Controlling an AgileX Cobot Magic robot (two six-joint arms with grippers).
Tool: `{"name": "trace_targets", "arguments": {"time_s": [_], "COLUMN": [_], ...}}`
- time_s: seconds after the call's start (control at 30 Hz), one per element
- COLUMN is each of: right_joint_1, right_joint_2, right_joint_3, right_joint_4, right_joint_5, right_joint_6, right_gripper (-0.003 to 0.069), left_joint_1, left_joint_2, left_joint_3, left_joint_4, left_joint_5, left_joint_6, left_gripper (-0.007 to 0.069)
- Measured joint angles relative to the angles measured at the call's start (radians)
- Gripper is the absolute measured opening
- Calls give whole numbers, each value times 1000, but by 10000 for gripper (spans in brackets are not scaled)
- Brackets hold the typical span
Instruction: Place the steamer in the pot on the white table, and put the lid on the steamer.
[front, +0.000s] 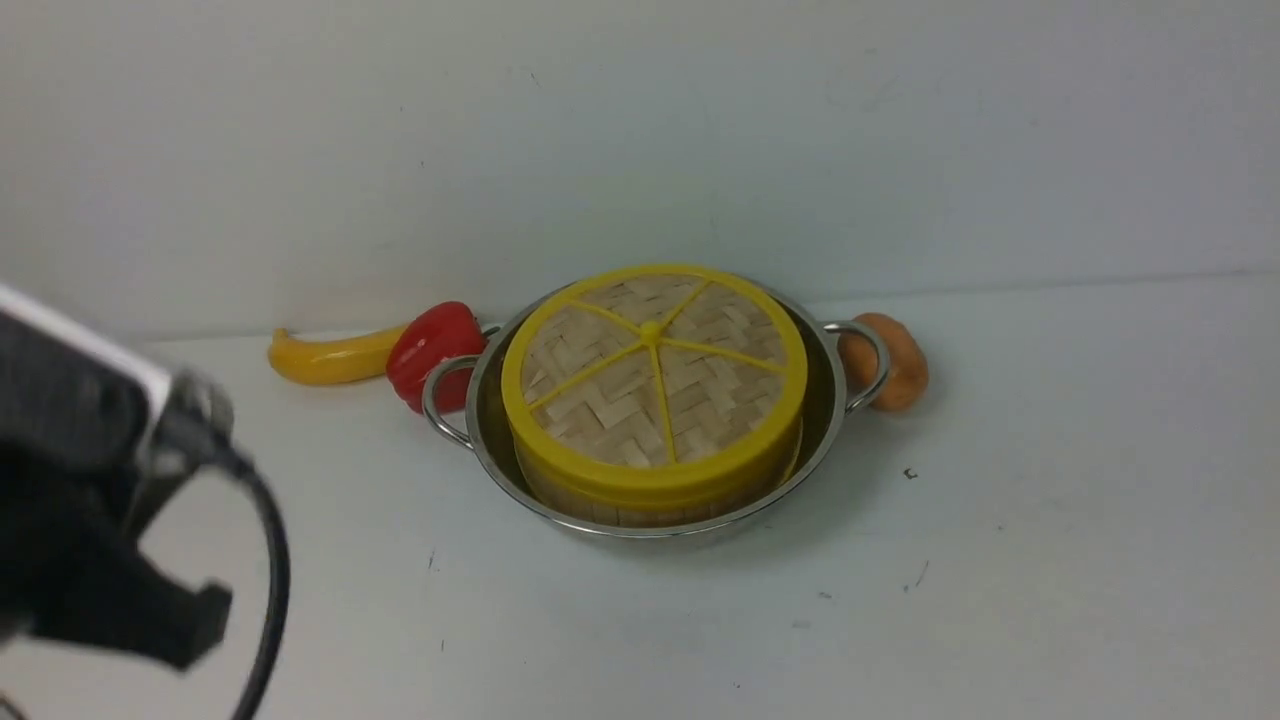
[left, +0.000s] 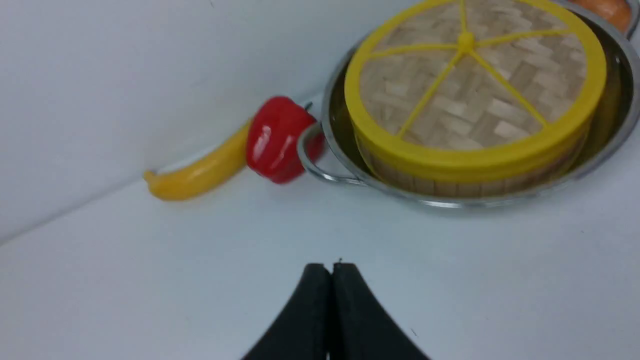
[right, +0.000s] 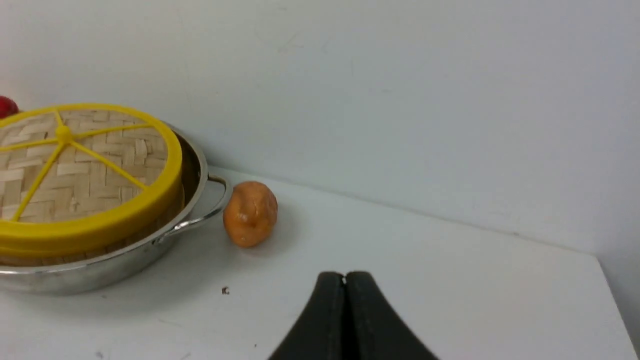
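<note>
The steel pot (front: 828, 400) stands on the white table (front: 950, 600) near the back wall. The bamboo steamer (front: 640, 508) sits inside it; only its side wall shows. The woven lid (front: 655, 375) with yellow rim and spokes lies flat on the steamer, hiding its contents. My left gripper (left: 330, 267) is shut and empty, high over bare table in front of the pot's left handle (left: 312, 165). The left arm (front: 90, 500) is blurred at the lower left of the front view. My right gripper (right: 344, 276) is shut and empty, right of the pot (right: 100, 272); it is outside the front view.
A yellow banana (front: 325, 358) and a red pepper (front: 432, 350) lie against the pot's left handle by the wall. An orange-brown potato (front: 900, 360) lies by the right handle. The table's right edge (right: 612, 300) shows in the right wrist view.
</note>
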Motion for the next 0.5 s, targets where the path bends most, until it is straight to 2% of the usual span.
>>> {"name": "trace_targets", "arguments": {"time_s": [0.13, 0.27, 0.5], "right_joint_1": [0, 0, 0], "right_joint_2": [1, 1, 1], "right_joint_3": [15, 15, 15], "right_joint_4": [8, 14, 15], "right_joint_5": [-66, -77, -78], "right_joint_6": [0, 0, 1], "right_gripper": [1, 10, 42], "left_joint_1": [0, 0, 0], "left_joint_2": [-214, -367, -460], "left_joint_3": [175, 193, 196], "left_joint_4": [-1, 3, -44], "left_joint_5": [-112, -159, -75], "left_joint_6": [-99, -137, -172], "left_gripper": [-21, -20, -2]}}
